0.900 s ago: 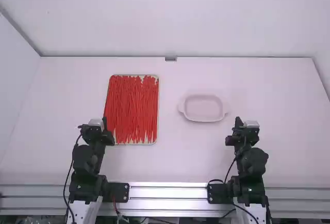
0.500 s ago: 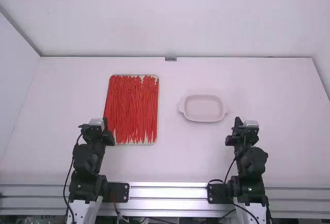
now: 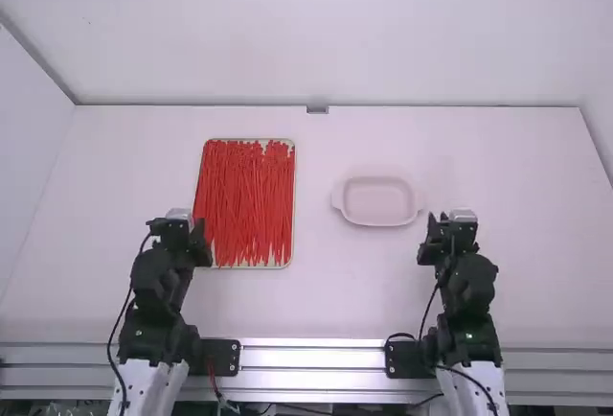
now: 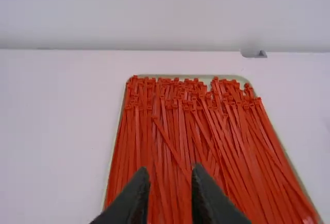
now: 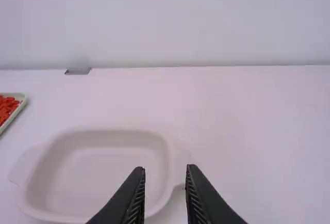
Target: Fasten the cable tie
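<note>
Hovering by the cable ties [image 4: 196, 131], left gripper [image 4: 170, 195] sits parted, empty; right gripper [image 5: 165, 193] likewise, near the dish [image 5: 87, 172]; best to single out one edge tie, pinching mid-strap.

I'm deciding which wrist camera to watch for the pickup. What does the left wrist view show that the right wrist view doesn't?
Left wrist view adds: the full spread of red cable ties filling their tray, with the left gripper open by their near ends. Right wrist view adds: the empty white dish, with the right gripper open near its rim. Shared: the white table, the grey bracket at its far edge, and a corner of the tray with ties.
</note>
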